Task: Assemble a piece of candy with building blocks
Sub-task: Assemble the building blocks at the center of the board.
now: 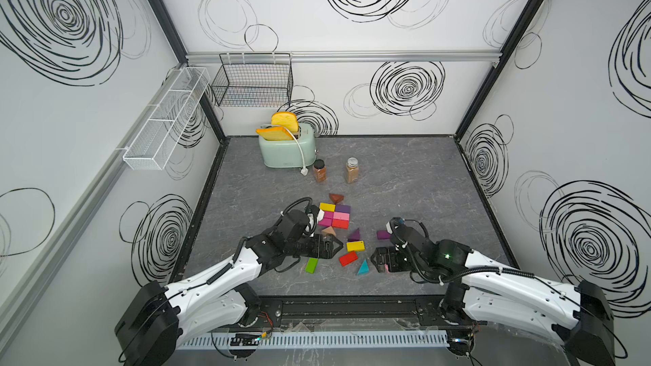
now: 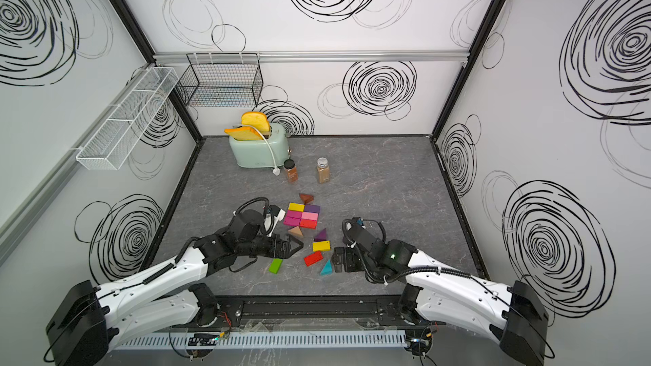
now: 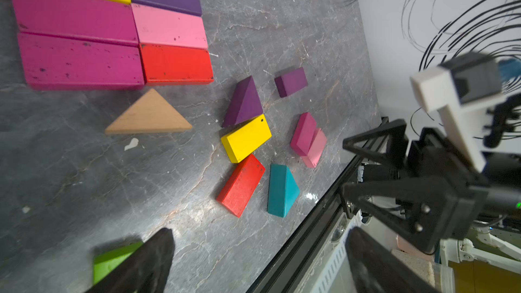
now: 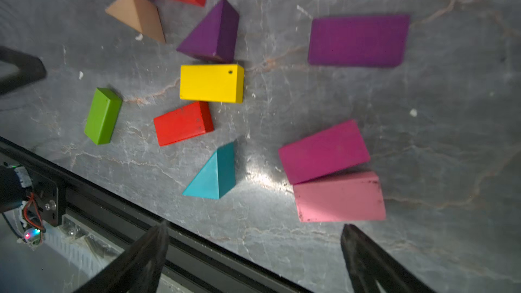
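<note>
Six flat building blocks lie packed in a rectangle: yellow, purple, magenta, pink, magenta, red. A brown wedge lies just beyond it and a tan wedge just in front. Loose nearby are a purple wedge, yellow brick, red brick, teal wedge, green brick and purple brick. A magenta brick leans on a pink one. My left gripper hovers open beside the green brick. My right gripper is open and empty near the pink brick.
A mint toaster with bread slices stands at the back, two spice jars in front of it. A black wire basket and a white mesh shelf hang on the walls. A black rail edges the front.
</note>
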Controlling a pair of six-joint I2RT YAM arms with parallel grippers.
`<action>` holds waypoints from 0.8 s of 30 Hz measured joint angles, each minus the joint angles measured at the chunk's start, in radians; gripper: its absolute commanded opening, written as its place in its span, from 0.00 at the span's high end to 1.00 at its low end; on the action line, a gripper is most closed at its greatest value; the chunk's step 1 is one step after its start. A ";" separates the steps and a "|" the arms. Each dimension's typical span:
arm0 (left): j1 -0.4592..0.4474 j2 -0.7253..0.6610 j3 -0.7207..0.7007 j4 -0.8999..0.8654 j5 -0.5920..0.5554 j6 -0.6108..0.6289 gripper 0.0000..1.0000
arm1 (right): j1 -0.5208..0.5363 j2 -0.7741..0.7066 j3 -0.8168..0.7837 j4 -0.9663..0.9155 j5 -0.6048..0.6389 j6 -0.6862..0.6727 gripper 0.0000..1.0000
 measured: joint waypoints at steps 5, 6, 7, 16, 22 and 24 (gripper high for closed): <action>0.006 0.137 0.172 0.029 0.039 0.018 0.00 | 0.056 -0.034 -0.015 -0.028 -0.008 0.077 0.01; 0.004 0.168 0.201 0.046 0.048 0.019 0.01 | 0.058 -0.045 -0.027 -0.021 -0.011 0.085 0.01; 0.000 0.207 0.234 0.064 0.058 0.019 0.01 | 0.059 -0.056 -0.043 -0.014 -0.015 0.093 0.01; -0.110 0.559 0.501 0.128 0.087 0.027 0.03 | 0.049 -0.019 -0.139 0.061 -0.055 0.091 0.01; -0.148 0.764 0.665 0.116 0.108 0.053 0.03 | 0.004 -0.048 -0.203 0.169 -0.060 0.077 0.01; -0.154 0.832 0.727 0.108 0.110 0.063 0.03 | -0.021 -0.042 -0.224 0.199 -0.072 0.063 0.01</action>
